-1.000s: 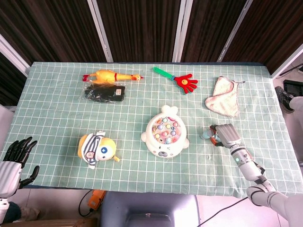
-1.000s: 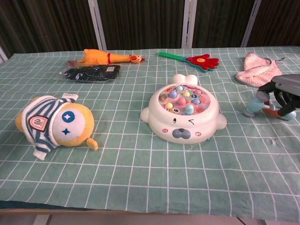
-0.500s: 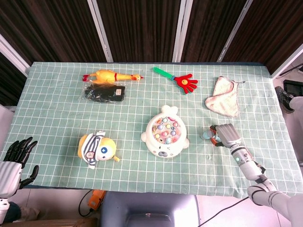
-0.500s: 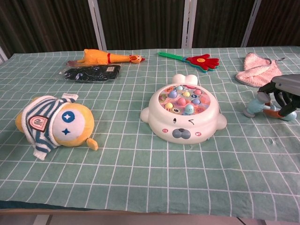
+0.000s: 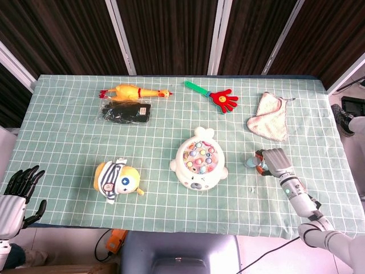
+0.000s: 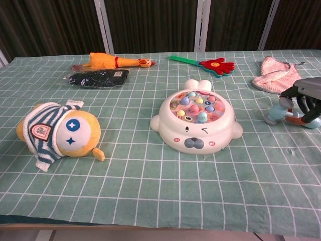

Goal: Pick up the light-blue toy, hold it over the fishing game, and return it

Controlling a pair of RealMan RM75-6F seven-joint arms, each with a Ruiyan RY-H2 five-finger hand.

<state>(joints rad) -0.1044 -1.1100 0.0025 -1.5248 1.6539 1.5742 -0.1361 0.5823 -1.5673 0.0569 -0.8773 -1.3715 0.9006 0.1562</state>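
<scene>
The light-blue toy (image 6: 275, 116) is a small piece with a rounded pale-blue end, a short stem and a bit of orange-red further along; it lies low on the green checked cloth near the right edge, and only part of it is hidden under the fingers of the right hand (image 5: 275, 161), which curl over it. The fishing game (image 5: 198, 160) is a white, animal-shaped tub with two small ears, a winking face on its front and pastel fish in a round well; it sits flat at mid-table, well apart from the toy.
</scene>
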